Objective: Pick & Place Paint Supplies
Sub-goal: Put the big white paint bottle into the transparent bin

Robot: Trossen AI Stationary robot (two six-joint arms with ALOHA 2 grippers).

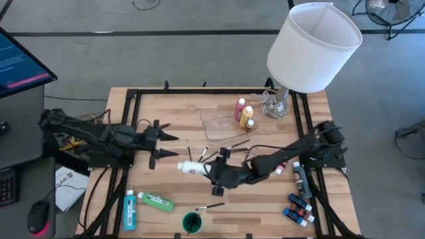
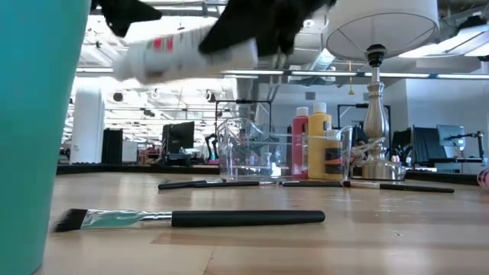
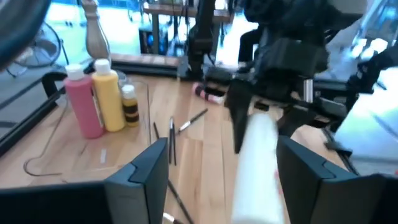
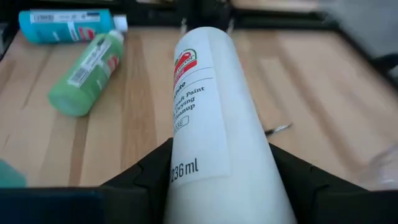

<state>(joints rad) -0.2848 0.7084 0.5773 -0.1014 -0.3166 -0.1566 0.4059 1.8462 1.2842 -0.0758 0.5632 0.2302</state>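
A white paint bottle [image 1: 192,167] hangs above the table's middle with my right gripper [image 1: 214,174] shut on it; its capped end points toward the table's left. My left gripper [image 1: 174,146] stands open just left of that end, and the high view shows a gap between them. In the left wrist view the bottle [image 3: 255,162] shows between the left fingers. A pink bottle [image 1: 240,109] and a yellow bottle [image 1: 246,117] stand upright at the clear tray [image 1: 216,125]. A green bottle [image 1: 156,200] and a teal bottle [image 1: 129,209] lie on their sides near the front left. My right gripper pinches the white bottle's body near its bottom end [image 4: 186,155] between its two fingers [image 4: 149,171]. The fingers come from the table's right, slanting down, and lie along the bottle. The bottle is lifted clear [image 2: 191,50], almost level.
Thin brushes lie loose on the wood [image 1: 232,145], one near the front [image 2: 191,219]. A green cup [image 1: 192,222] stands at the front edge. Small bottles lie at the front right [image 1: 299,206]. A lamp with a big white shade [image 1: 312,46] stands at the far right.
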